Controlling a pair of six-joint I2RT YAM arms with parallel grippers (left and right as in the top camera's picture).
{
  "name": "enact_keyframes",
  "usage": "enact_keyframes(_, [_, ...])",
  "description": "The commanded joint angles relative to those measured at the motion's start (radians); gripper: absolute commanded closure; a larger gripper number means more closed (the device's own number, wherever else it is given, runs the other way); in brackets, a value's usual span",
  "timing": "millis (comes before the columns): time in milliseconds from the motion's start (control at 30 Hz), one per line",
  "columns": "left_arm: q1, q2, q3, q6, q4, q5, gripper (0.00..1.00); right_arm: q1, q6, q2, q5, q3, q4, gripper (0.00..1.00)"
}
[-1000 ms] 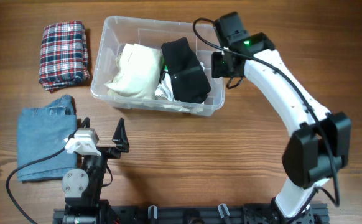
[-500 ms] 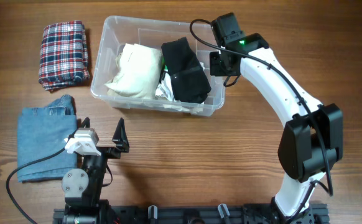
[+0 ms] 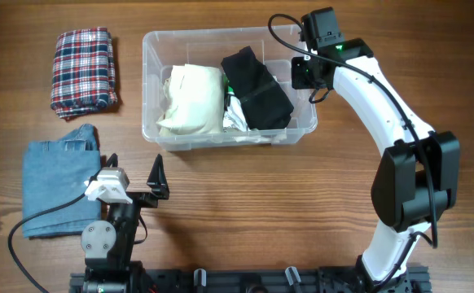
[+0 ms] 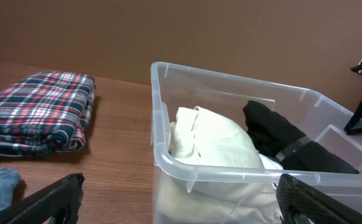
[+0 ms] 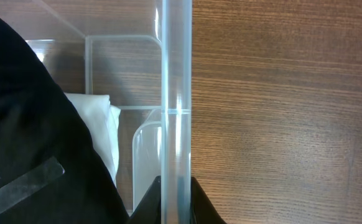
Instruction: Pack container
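The clear container (image 3: pixel 204 33) stands at the back middle of the table. Inside lie a cream garment (image 3: pixel 192 99) on the left and a black garment (image 3: pixel 257 88) on the right, over something white. My right gripper (image 3: pixel 310 72) is shut on the container's right rim (image 5: pixel 176 74), one finger on each side of the wall (image 5: pixel 176 186). My left gripper (image 3: pixel 135 169) stands open near the front left with nothing between its fingers. In the left wrist view the container (image 4: pixel 231 83) is just ahead of that gripper (image 4: pixel 180 183).
A folded plaid garment (image 3: pixel 84 69) lies at the back left. A folded blue denim garment (image 3: pixel 58 183) lies at the front left, beside the left arm. Bare wood stretches in front of the container and right of it.
My right gripper has closed on the container's right rim. The container has slid to the right and squared up with the table edge. The left arm has not moved.
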State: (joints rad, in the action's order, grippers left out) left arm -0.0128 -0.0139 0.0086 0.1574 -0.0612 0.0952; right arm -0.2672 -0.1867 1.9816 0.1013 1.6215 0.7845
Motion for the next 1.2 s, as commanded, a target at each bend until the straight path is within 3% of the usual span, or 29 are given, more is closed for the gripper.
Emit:
enact_keyframes(0, [0.003,0.007,-0.003,-0.019,-0.007,0.015,0.00,0.006,0.026,0.020,0.007,-0.010,-0.010,0.92])
enact_keyframes(300, [0.003,0.007,-0.003,-0.019,-0.007,0.015,0.00,0.006,-0.269,0.020,-0.002,-0.010,0.023,0.95])
enact_keyframes(467, [0.003,0.007,-0.003,-0.019,-0.007,0.015,0.00,0.006,-0.316,0.020,0.005,-0.010,0.009,0.95])
enact_keyframes(667, [0.003,0.007,-0.003,-0.019,-0.007,0.015,0.00,0.007,-0.201,0.020,0.009,-0.010,-0.012,0.95])
enact_keyframes(867, [0.003,0.007,-0.003,-0.019,-0.007,0.015,0.00,0.012,0.029,0.020,0.009,-0.010,-0.060,0.96])
enact_keyframes(1167, [0.003,0.007,-0.003,-0.019,-0.007,0.015,0.00,0.020,0.105,0.020,0.001,-0.010,-0.067,0.96])
